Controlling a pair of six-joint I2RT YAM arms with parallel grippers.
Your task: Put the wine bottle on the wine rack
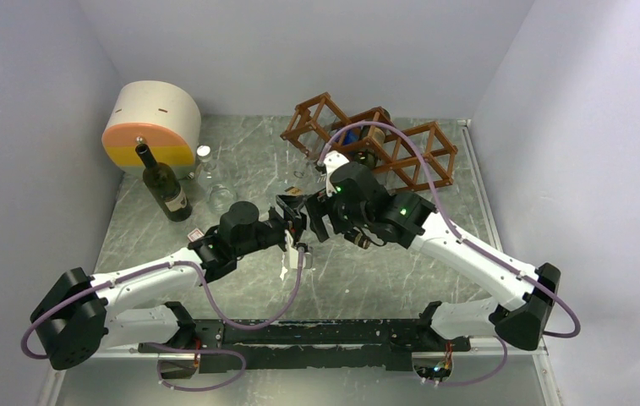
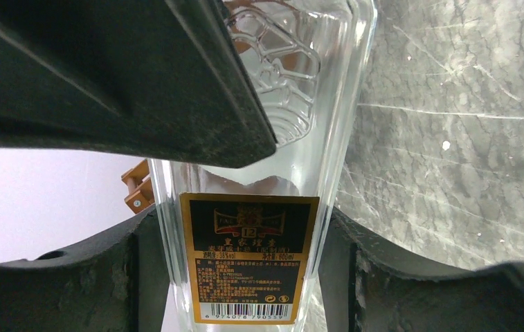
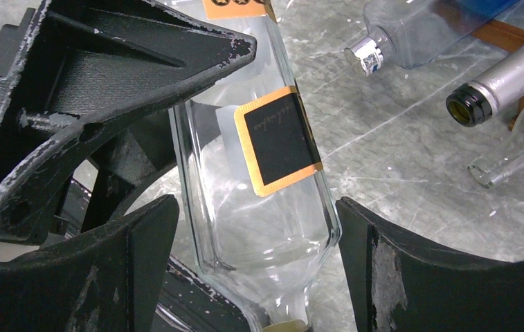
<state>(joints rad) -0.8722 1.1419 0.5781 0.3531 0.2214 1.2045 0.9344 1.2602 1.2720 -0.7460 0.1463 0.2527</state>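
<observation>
A clear glass wine bottle [image 2: 328, 104] with a black and gold label [image 2: 248, 256] is held off the table between both arms, mid-table. My left gripper [image 2: 241, 277] is shut on its lower body, both pads against the glass. My right gripper [image 3: 255, 228] stands open around the bottle's shoulder [image 3: 266, 235], with a narrow gap on each side. In the top view the two grippers meet, left [image 1: 292, 224] and right [image 1: 314, 222]. The reddish-brown wine rack [image 1: 401, 148] stands at the back right, beyond the right arm.
The rack holds a clear bottle with a silver cap [image 3: 397, 31], a dark bottle with a silver foil neck [image 3: 504, 86] and a clear glass neck [image 3: 511, 152]. At the back left are a dark green bottle [image 1: 162, 182], a white-and-orange drum [image 1: 151, 127] and a clear glass bottle with a white cap.
</observation>
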